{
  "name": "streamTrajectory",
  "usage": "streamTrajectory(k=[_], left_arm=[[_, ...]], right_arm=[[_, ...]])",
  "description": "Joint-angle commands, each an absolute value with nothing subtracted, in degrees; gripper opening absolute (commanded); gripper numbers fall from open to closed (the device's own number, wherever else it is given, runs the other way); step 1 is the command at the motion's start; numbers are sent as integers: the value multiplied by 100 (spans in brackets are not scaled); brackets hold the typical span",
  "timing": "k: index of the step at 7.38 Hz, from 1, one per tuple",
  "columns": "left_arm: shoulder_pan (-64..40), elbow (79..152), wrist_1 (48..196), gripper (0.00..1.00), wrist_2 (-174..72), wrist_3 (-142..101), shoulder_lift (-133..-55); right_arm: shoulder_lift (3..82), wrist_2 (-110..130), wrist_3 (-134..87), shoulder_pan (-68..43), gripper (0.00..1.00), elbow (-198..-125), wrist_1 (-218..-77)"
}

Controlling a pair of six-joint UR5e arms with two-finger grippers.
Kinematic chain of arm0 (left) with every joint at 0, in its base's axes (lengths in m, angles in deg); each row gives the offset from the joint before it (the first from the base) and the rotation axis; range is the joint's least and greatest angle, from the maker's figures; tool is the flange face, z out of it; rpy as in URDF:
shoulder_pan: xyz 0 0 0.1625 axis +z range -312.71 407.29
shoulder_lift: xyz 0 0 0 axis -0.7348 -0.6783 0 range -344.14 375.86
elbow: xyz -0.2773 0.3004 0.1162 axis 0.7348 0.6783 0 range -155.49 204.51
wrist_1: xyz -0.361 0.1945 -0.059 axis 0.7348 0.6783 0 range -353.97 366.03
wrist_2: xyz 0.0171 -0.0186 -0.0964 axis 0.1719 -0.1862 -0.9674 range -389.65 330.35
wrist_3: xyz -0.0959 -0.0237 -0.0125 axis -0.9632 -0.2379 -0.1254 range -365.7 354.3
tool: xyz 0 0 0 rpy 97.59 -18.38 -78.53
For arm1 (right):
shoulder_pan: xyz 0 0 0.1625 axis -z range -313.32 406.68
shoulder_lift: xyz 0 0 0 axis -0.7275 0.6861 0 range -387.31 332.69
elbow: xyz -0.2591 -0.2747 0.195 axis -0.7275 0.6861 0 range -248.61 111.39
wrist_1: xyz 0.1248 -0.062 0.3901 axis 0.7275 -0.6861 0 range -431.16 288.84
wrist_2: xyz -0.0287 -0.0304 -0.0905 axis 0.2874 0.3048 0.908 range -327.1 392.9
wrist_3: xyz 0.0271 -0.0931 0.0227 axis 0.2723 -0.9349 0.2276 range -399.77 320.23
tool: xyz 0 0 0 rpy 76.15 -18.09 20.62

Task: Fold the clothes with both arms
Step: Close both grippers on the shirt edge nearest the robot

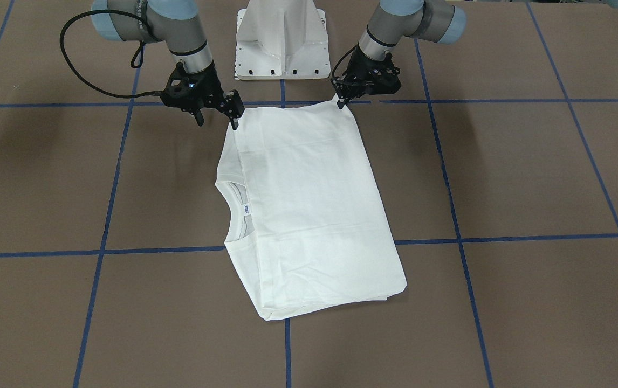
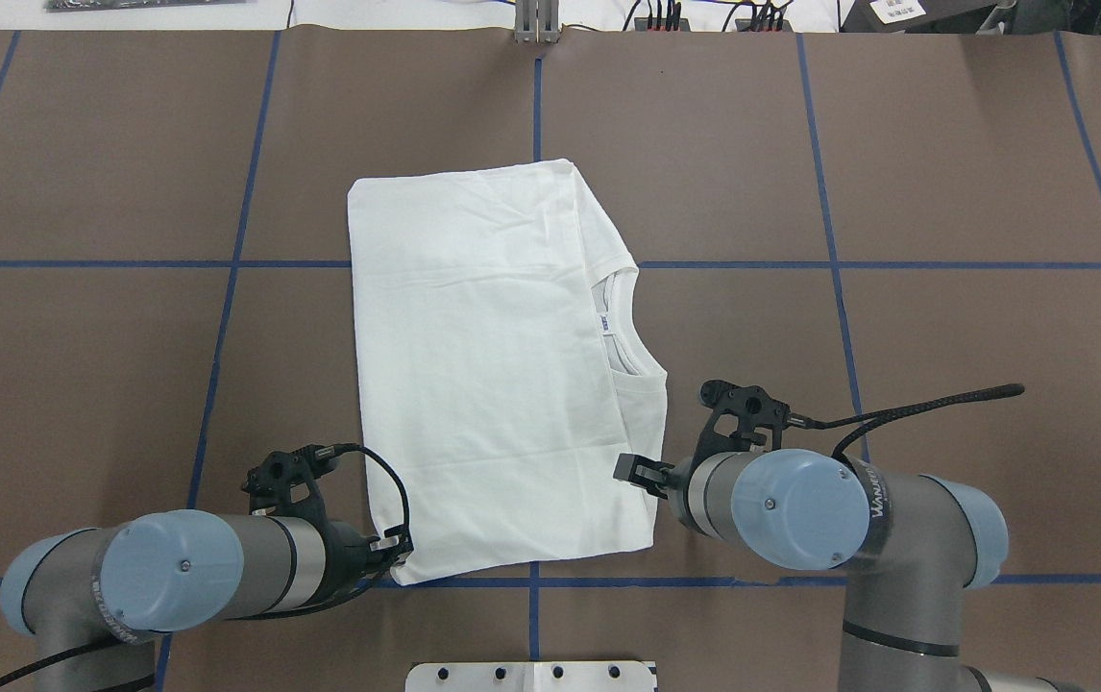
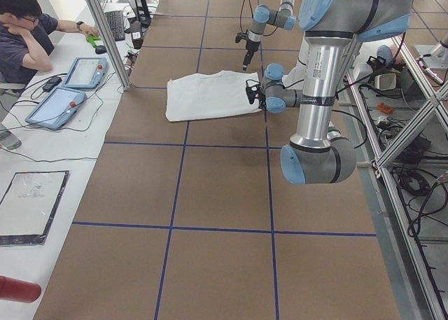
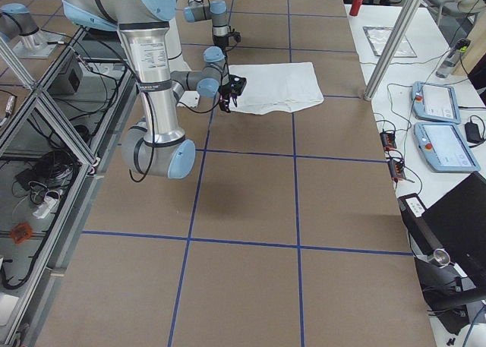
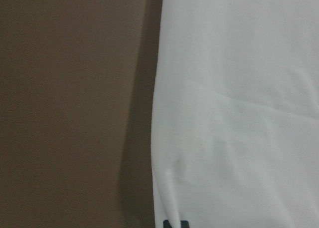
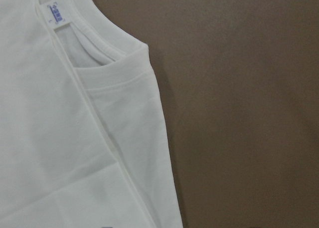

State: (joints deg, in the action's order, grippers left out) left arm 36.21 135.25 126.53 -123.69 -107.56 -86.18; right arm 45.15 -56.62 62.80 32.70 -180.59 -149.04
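Overhead exterior shows the white cotton shirt [image 2: 493, 375], neckline at 3 o'clock, already folded into a rectangle at the centre of the brown blue-taped table [image 2: 944, 336]. The black left gripper [image 1: 342, 102] looks pinched on its 7 o'clock corner; the black right gripper [image 1: 216, 119], jaws apart, sits at its 5 o'clock edge. Probably one final fold remains.

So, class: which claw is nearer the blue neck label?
Right. The right claw is at the shirt corner nearest the label; the left claw pinches the opposite corner, farther away.
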Motion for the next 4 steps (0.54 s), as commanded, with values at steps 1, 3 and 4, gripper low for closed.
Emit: streamTrajectory(k=[1,3,4], left_arm=[[3621,13543,12653,0,-12369,-10757,-8626],[3613,13543,12653,0,-12369,-10757,-8618],[3621,13543,12653,0,-12369,-10757,-8618]], right_arm=[[4301,-5526,7418,3576,89,-18024,-15332],[4221,-5306,7598,3727,87,-18023,-15474],[4212,-5262,7598,3727,85,-18006,-15492]])
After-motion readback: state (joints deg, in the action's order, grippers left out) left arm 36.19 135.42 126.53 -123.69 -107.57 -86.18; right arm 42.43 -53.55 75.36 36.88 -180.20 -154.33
